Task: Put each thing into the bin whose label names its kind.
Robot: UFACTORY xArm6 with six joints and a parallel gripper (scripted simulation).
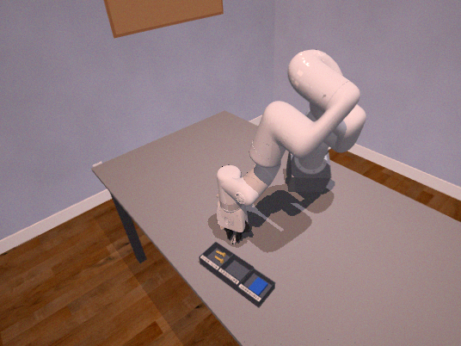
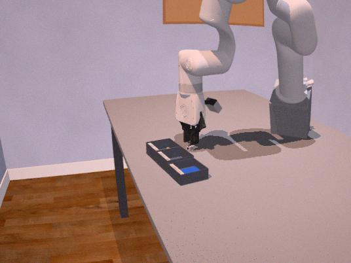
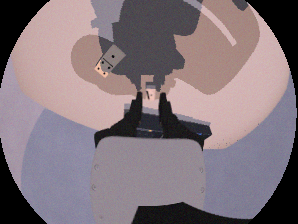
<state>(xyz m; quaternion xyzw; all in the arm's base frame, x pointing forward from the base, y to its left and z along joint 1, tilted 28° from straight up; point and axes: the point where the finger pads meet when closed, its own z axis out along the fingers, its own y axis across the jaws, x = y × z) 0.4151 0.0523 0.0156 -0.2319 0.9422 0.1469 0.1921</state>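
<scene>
Blue shows first: a flat block (image 1: 259, 286) (image 2: 190, 169) lies in the nearest bin (image 1: 267, 297) (image 2: 194, 180). Next we see the middle bin (image 1: 236, 269) (image 2: 178, 154), then the far bin (image 1: 209, 255) (image 2: 162, 143) with two yellow pieces (image 1: 218, 259) — we cannot read the labels. Just beyond the row, on the table (image 1: 365, 280) (image 2: 262, 203) (image 3: 50, 65), sits our small pale piece (image 1: 233, 242) (image 2: 190, 148) (image 3: 151, 93). The gripper (image 1: 234, 238) (image 2: 192, 142) (image 3: 150, 99) is right over it, its jaws parted and clasping nothing. Near that piece, we see a domino (image 3: 110, 60) on the table, partly in shadow. Farther back stands the arm (image 1: 294, 129) (image 2: 289, 75) — and behind, a brown board (image 1: 165, 15) (image 2: 249, 13) on the wall (image 1: 56, 77) (image 2: 82, 59).
</scene>
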